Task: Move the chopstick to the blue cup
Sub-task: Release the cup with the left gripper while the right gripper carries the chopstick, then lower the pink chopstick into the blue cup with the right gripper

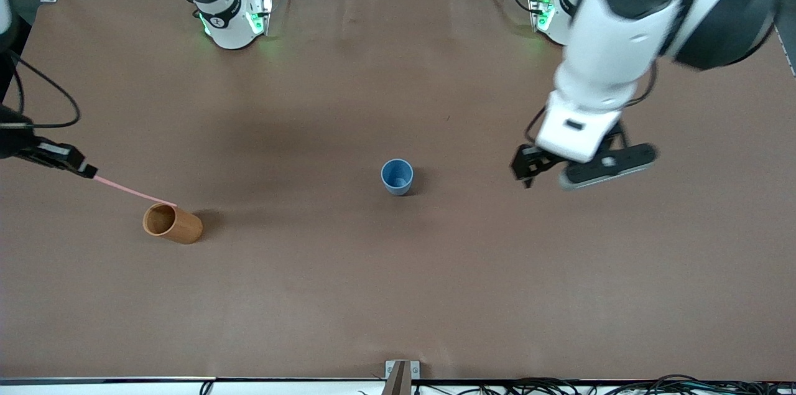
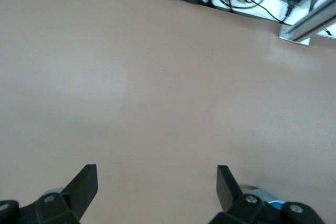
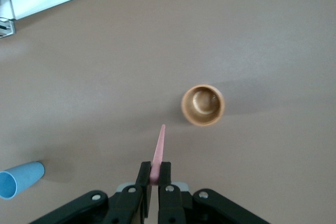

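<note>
While the arms hang over the desk [image 1: 398, 295]:
Right hand [image 1: 87, 170]: clamped on the chopstick [image 1: 134, 190], above the wooden cup [image 1: 173, 223] near the right arm's edge.
Left hand [image 1: 528, 168]: fingers spread, holding nothing, over bare desk.
Blue cup [image 1: 397, 176]: upright, mid-desk.

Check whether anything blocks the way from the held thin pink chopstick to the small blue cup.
Nothing visible does. The right gripper holds the thin pink chopstick above the orange-brown wooden cup; bare brown table lies between there and the small blue cup.
</note>
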`<state>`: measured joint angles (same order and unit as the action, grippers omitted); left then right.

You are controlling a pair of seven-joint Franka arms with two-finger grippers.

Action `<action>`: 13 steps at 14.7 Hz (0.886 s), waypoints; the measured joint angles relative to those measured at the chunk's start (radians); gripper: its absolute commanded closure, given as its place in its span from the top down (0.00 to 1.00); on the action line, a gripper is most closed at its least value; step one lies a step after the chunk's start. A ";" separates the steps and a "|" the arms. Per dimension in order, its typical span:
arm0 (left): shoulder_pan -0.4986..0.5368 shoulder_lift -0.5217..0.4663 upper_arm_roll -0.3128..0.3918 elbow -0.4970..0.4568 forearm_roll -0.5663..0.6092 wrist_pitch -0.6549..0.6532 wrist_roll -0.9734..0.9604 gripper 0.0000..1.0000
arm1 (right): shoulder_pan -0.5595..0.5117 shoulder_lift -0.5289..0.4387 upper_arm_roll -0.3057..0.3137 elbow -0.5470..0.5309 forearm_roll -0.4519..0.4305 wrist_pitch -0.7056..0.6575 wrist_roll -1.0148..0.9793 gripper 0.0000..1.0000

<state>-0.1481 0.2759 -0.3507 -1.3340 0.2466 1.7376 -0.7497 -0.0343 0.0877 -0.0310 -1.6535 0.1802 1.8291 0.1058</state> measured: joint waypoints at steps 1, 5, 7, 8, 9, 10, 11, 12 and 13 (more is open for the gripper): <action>0.032 -0.027 0.000 0.000 -0.025 -0.032 0.035 1.00 | 0.003 -0.003 0.062 0.012 -0.046 -0.001 0.082 0.04; 0.192 -0.114 0.001 -0.001 -0.123 -0.142 0.285 1.00 | 0.013 -0.002 0.322 0.071 -0.210 -0.007 0.437 0.03; 0.268 -0.146 0.002 -0.001 -0.166 -0.194 0.403 1.00 | 0.016 0.007 0.447 0.095 -0.267 -0.011 0.600 0.02; 0.297 -0.159 0.002 -0.002 -0.181 -0.216 0.450 1.00 | 0.019 0.021 0.505 0.107 -0.287 -0.011 0.678 0.02; 0.319 -0.168 0.002 -0.002 -0.188 -0.238 0.497 1.00 | 0.022 0.042 0.558 0.123 -0.307 -0.010 0.747 0.02; 0.333 -0.174 0.004 -0.003 -0.193 -0.257 0.543 1.00 | 0.026 0.071 0.611 0.143 -0.335 -0.010 0.812 0.02; 0.335 -0.181 0.018 -0.004 -0.196 -0.272 0.585 1.00 | 0.032 0.104 0.661 0.162 -0.371 -0.009 0.869 0.02; 0.323 -0.189 0.051 -0.007 -0.198 -0.282 0.625 1.00 | 0.037 0.137 0.710 0.177 -0.410 -0.008 0.924 0.01; 0.295 -0.199 0.102 -0.014 -0.201 -0.292 0.662 1.00 | 0.041 0.169 0.759 0.186 -0.449 -0.006 0.976 0.01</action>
<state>0.1465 0.0766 -0.2488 -1.3480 0.0454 1.4457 -0.0877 0.0066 0.2562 0.7279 -1.4678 -0.2691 1.8228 1.0820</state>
